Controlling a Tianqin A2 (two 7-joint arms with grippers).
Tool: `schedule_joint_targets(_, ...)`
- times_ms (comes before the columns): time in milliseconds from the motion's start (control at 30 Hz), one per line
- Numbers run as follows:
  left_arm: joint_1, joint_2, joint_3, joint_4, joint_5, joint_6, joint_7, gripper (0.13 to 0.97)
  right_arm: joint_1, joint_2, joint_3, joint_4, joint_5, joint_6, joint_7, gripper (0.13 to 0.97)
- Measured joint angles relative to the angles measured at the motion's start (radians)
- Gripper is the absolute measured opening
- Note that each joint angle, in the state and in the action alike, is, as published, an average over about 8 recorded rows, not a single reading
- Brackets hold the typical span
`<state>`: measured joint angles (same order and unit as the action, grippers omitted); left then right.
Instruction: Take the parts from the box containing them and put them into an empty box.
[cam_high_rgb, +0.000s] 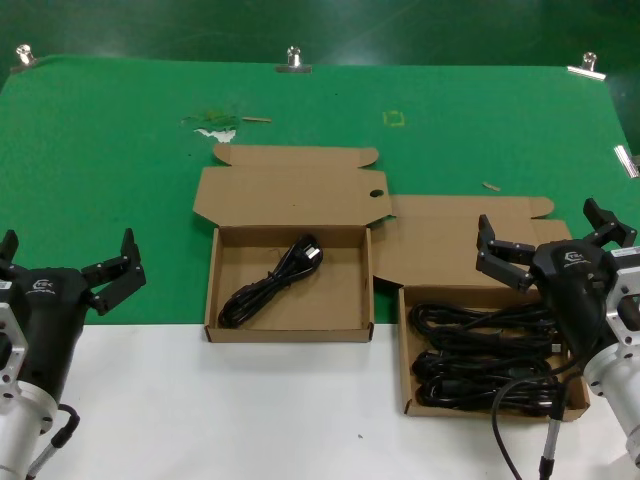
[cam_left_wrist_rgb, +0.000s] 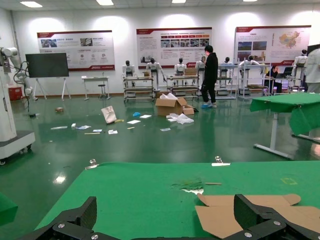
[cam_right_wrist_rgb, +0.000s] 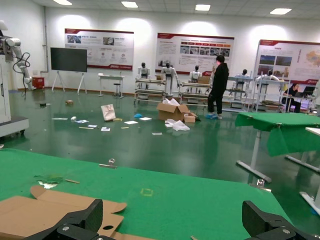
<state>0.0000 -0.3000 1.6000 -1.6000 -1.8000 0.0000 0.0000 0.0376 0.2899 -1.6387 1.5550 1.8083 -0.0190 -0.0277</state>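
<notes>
The whole bench is taken in from above by the head view, looking forward and down at the green mat (cam_high_rgb: 120, 180), with both cardboard boxes seen close and the arms caught at the lower corners. Both wrist views are pointed level across the table and out into the hall, so poster boards (cam_left_wrist_rgb: 174, 46) and a person in black (cam_right_wrist_rgb: 218, 86) are seen far off. Green mat and a bit of cardboard flap (cam_left_wrist_rgb: 240, 212) are shared by all three views; the hall is only shared by the two wrist views
</notes>
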Motion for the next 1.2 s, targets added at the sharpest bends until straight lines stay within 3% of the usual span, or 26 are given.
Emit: schedule_joint_targets(1200,0.0,0.0,0.0,0.0,0.0,0.0,0.0,0.966,0.0,0.0,0.0,0.0,0.0,0.0,0.0,0.966)
